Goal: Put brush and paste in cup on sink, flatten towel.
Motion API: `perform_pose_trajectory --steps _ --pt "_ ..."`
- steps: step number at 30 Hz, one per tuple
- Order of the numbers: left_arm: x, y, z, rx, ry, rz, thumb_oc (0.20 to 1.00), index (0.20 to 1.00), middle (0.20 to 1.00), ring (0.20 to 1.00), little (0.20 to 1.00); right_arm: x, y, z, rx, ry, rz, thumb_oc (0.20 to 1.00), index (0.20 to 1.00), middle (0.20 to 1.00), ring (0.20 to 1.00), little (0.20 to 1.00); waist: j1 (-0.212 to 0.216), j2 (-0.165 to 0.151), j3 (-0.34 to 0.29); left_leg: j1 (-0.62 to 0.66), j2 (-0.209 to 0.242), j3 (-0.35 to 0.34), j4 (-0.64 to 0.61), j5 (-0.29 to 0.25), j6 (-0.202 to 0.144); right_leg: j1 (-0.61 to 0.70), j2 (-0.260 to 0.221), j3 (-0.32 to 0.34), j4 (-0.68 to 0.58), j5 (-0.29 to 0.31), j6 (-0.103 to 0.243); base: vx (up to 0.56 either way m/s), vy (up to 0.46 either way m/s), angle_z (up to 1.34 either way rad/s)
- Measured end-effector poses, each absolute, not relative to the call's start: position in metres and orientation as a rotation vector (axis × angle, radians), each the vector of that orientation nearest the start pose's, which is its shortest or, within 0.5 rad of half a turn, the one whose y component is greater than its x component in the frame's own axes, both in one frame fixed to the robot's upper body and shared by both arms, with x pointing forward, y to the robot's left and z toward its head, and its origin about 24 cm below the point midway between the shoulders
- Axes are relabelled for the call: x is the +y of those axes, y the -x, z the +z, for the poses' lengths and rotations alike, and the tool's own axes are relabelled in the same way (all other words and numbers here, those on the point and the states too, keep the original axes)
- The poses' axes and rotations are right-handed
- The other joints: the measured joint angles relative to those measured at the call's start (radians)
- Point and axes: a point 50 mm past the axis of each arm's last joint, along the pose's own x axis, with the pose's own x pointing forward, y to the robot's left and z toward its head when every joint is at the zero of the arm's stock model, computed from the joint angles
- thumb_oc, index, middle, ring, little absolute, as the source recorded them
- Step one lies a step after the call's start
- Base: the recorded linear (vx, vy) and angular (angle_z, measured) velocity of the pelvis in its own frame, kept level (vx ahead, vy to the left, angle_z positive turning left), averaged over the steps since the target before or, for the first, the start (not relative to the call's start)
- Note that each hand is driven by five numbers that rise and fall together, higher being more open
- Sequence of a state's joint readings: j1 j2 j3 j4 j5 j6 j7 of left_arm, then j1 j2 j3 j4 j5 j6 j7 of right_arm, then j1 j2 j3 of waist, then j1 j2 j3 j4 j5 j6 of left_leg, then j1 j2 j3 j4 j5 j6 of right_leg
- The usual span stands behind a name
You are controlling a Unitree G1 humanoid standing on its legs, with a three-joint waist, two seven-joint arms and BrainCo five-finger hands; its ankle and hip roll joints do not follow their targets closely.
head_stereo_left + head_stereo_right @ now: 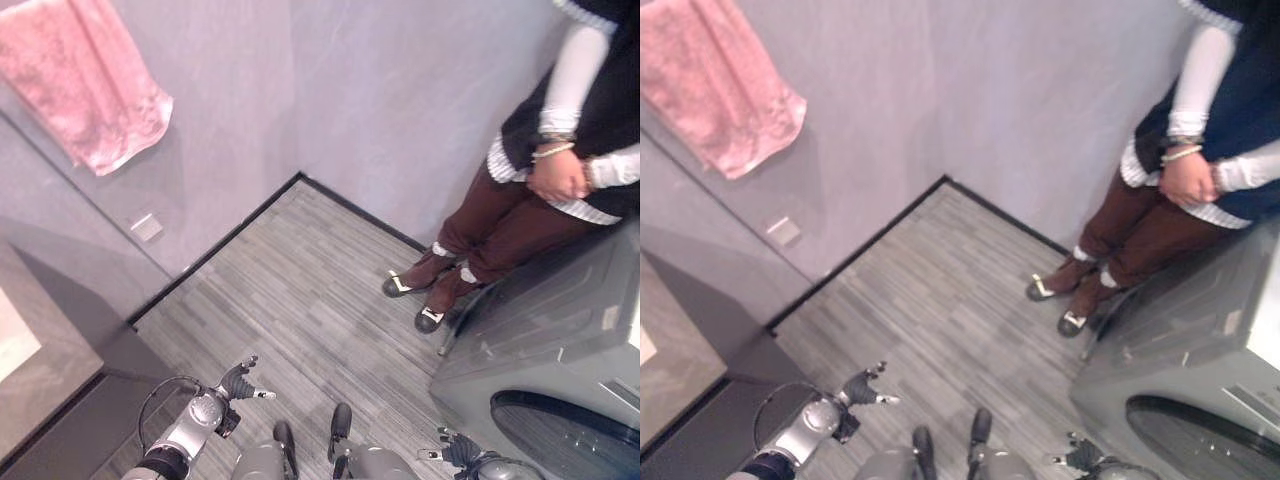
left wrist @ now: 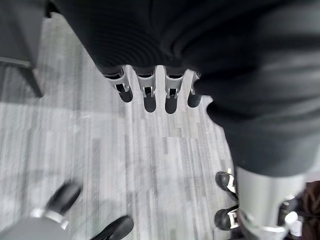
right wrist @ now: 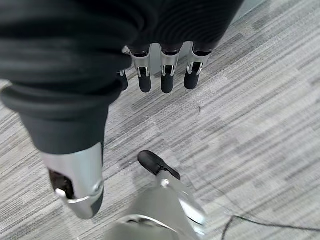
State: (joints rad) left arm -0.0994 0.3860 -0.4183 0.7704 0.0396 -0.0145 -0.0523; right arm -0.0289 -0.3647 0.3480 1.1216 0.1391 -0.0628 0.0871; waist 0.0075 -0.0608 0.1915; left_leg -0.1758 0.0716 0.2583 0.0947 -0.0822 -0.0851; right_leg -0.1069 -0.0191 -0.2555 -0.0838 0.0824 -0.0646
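Item: pink towel. Hangs against the grey wall at the upper left of the eye views, above a long slanting ledge line. Its lower edge runs at a slant and the cloth shows soft folds; nothing touches it.

Item: counter. Grey slab at the left edge of the eye views, below the towel, with a pale patch at its far left margin. What that patch is cannot be told.

Item: left hand. Low in the eye views, right of the counter's corner and above the floor. Fingers straight and spread, thumb apart, nothing held. The left wrist view shows the dark-tipped fingers in a row over bare floor planks.

Item: right hand. At the bottom right of the eye views, just beside the front of the washing machine. Fingers relaxed and apart, holding nothing. The right wrist view shows its fingers over striped floor.

Item: floor. Grey striped planks, meeting the wall at a dark skirting line that turns a corner near mid-frame.

Item: wall plate. Small pale square low on the left wall, under the towel.

Item: washing machine. Grey body with a dark round door, lower right.

Item: person. Stands at the upper right by the machine, hands clasped in front, dark vest, white sleeves, maroon trousers, dark shoes on the floor.
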Motion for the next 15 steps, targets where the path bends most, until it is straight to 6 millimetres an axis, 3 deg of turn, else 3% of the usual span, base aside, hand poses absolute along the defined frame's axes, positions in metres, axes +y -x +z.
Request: perform_pose_trajectory --steps 1,2,3,5,6,8,10,11,12,13,15 --pt "0.206 -0.201 -0.101 0.734 -0.556 -0.314 1.000 1.000 1.000 1.000 1.000 -0.249 -0.122 -0.144 1.087 0.349 0.116 1.000 1.000 1.000 1.000 1.000 -0.001 0.003 0.000 -0.003 0.007 0.002 -0.036 0.023 -0.011 0.008 0.000 0.001 -0.012 -0.008 0.010 0.27 0.177 0.31" --pt "0.202 -0.200 -0.105 0.752 -0.549 -0.316 1.000 1.000 1.000 1.000 1.000 -0.248 -0.124 -0.144 1.089 0.356 0.125 1.000 1.000 1.000 1.000 1.000 -0.001 0.020 -0.007 -0.019 0.042 0.019 -0.109 0.082 -0.043 0.010 0.005 -0.003 -0.012 -0.046 0.052 0.26 0.196 0.32" --pt "0.200 -0.200 -0.107 0.758 -0.547 -0.320 1.000 1.000 1.000 1.000 1.000 -0.248 -0.122 -0.144 1.095 0.358 0.124 1.000 1.000 1.000 1.000 1.000 -0.002 0.037 -0.008 -0.025 0.070 0.036 -0.139 0.103 -0.055 0.015 0.019 -0.004 -0.010 -0.061 0.064 0.18 0.142 0.25" --pt "0.197 -0.195 -0.110 0.768 -0.549 -0.335 1.000 1.000 1.000 1.000 1.000 -0.249 -0.118 -0.145 1.100 0.357 0.122 1.000 1.000 1.000 1.000 1.000 0.005 0.054 -0.010 -0.021 0.127 0.061 -0.148 0.147 -0.051 0.042 0.023 -0.003 -0.012 -0.032 0.039 0.28 0.258 -0.04" --pt "0.198 -0.192 -0.111 0.776 -0.548 -0.335 1.000 1.000 1.000 1.000 1.000 -0.250 -0.119 -0.145 1.098 0.357 0.120 1.000 1.000 1.000 1.000 1.000 0.008 0.056 -0.010 -0.009 0.129 0.058 -0.138 0.146 -0.049 0.056 0.017 0.004 -0.010 -0.032 0.040 0.37 0.370 -0.38" --pt "0.198 -0.186 -0.115 0.796 -0.543 -0.337 1.000 1.000 1.000 1.000 1.000 -0.254 -0.116 -0.144 1.106 0.362 0.110 1.000 1.000 1.000 1.000 1.000 0.005 0.079 -0.033 0.031 0.115 0.055 -0.095 0.140 -0.041 0.062 -0.015 0.018 0.028 -0.046 0.061 0.26 0.288 -0.36" --pt "0.199 -0.187 -0.114 0.792 -0.542 -0.327 1.000 1.000 1.000 1.000 1.000 -0.255 -0.109 -0.146 1.124 0.358 0.106 1.000 1.000 1.000 1.000 1.000 0.004 0.092 -0.053 0.040 0.086 0.063 -0.096 0.163 -0.002 0.055 -0.051 0.029 0.058 -0.062 0.093 0.23 0.300 -0.11" --pt "0.201 -0.189 -0.112 0.786 -0.542 -0.320 1.000 1.000 1.000 1.000 1.000 -0.255 -0.104 -0.148 1.136 0.354 0.107 1.000 1.000 1.000 1.000 1.000 0.004 0.092 -0.058 0.045 0.072 0.077 -0.097 0.163 0.039 0.056 -0.069 0.029 0.074 -0.065 0.099 0.29 0.405 -0.07" --pt "0.203 -0.191 -0.109 0.769 -0.551 -0.319 1.000 1.000 1.000 1.000 1.000 -0.251 -0.101 -0.149 1.141 0.343 0.110 1.000 1.000 1.000 1.000 1.000 0.003 0.079 -0.062 0.062 0.040 0.085 -0.099 0.150 0.060 0.054 -0.097 0.043 0.094 -0.070 0.108 0.18 0.305 -0.07" --pt "0.206 -0.187 -0.107 0.762 -0.556 -0.323 1.000 1.000 1.000 1.000 1.000 -0.247 -0.096 -0.152 1.157 0.335 0.114 1.000 1.000 1.000 1.000 1.000 0.006 0.069 -0.077 0.082 0.003 0.097 -0.113 0.129 0.090 0.042 -0.137 0.052 0.142 -0.077 0.137 0.14 0.309 -0.13" --pt "0.207 -0.183 -0.108 0.764 -0.553 -0.323 1.000 1.000 1.000 1.000 1.000 -0.247 -0.101 -0.150 1.145 0.341 0.123 1.000 1.000 1.000 1.000 1.000 0.007 0.075 -0.116 0.105 -0.038 0.126 -0.154 0.129 0.119 -0.009 -0.178 0.057 0.221 -0.080 0.146 0.11 0.257 -0.21"
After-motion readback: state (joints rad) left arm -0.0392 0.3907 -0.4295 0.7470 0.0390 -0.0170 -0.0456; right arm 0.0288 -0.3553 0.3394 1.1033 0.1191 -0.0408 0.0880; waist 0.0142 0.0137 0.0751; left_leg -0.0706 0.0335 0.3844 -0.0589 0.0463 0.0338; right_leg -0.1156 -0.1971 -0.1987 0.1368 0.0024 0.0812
